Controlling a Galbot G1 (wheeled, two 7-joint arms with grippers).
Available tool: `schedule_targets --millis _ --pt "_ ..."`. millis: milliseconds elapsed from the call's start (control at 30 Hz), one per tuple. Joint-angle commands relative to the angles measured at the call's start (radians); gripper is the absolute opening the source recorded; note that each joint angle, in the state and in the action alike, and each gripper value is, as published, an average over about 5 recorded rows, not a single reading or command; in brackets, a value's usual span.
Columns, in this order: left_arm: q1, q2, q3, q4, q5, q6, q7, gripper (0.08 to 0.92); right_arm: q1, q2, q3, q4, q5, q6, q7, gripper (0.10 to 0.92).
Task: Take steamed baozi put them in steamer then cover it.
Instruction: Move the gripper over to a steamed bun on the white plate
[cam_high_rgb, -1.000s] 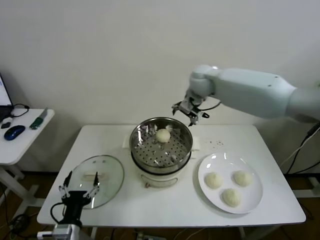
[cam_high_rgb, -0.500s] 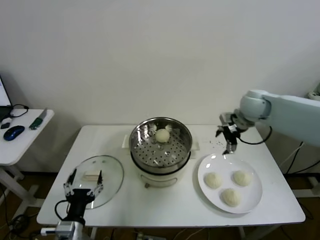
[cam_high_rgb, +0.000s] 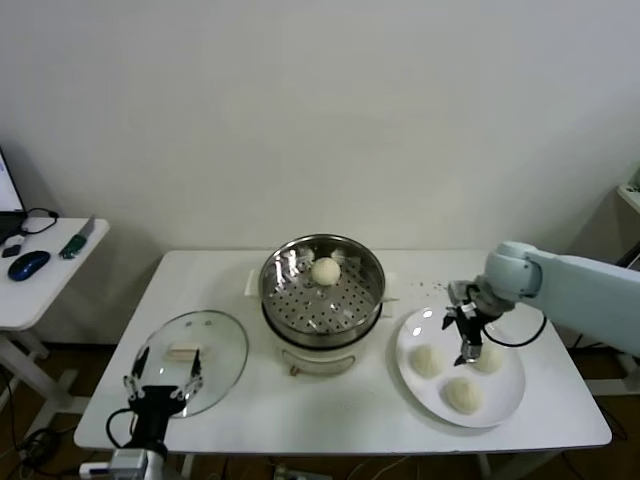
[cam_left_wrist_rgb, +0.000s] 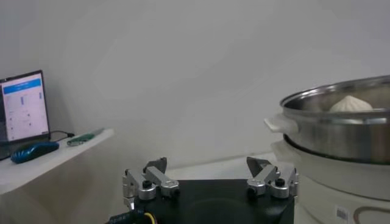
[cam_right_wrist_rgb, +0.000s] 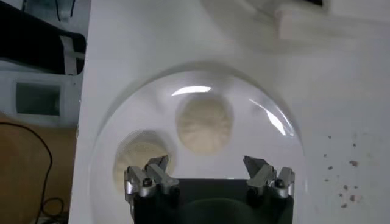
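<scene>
The steel steamer (cam_high_rgb: 322, 290) stands mid-table on its cream pot base, with one baozi (cam_high_rgb: 325, 270) at the back of its perforated floor. Three baozi lie on a white plate (cam_high_rgb: 440, 325) to the right: one on the left (cam_high_rgb: 427, 360), one at the front (cam_high_rgb: 462, 394), and one on the right (cam_high_rgb: 490, 360) partly behind my right gripper (cam_high_rgb: 468, 345). That gripper is open and empty, low over the plate. The right wrist view shows its open gripper (cam_right_wrist_rgb: 207, 167) near two baozi (cam_right_wrist_rgb: 204, 125) (cam_right_wrist_rgb: 139, 161). The glass cover (cam_high_rgb: 215, 345) lies front-left. My left gripper (cam_high_rgb: 160, 385) is open beside it.
A side table (cam_high_rgb: 40, 285) at far left holds a mouse, a green-handled knife and a laptop edge. Dark crumbs (cam_high_rgb: 435, 287) lie on the table behind the plate. The left wrist view shows the steamer's wall (cam_left_wrist_rgb: 341, 131) with the baozi (cam_left_wrist_rgb: 350, 103) above its rim.
My right gripper has swung from behind the steamer's rim to the right and down, and now hangs open over the plate. The left gripper has barely shifted.
</scene>
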Motion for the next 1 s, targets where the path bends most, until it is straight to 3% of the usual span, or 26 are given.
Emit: schedule_targets --millis 33,633,1000 --pt "0.004 -0.001 -0.001 0.007 0.001 0.004 -0.001 0.823 -0.212 0.034 0.148 -0.062 -0.053 -0.009 0.045 0.823" --pt "-0.003 -0.004 -0.005 0.032 0.01 0.005 -0.002 0.823 -0.252 0.112 0.188 -0.147 -0.075 0.001 0.035 0.821" --pt "0.004 -0.012 0.002 0.03 0.028 0.002 0.002 0.823 -0.237 0.106 0.194 -0.149 -0.046 0.009 0.021 0.693"
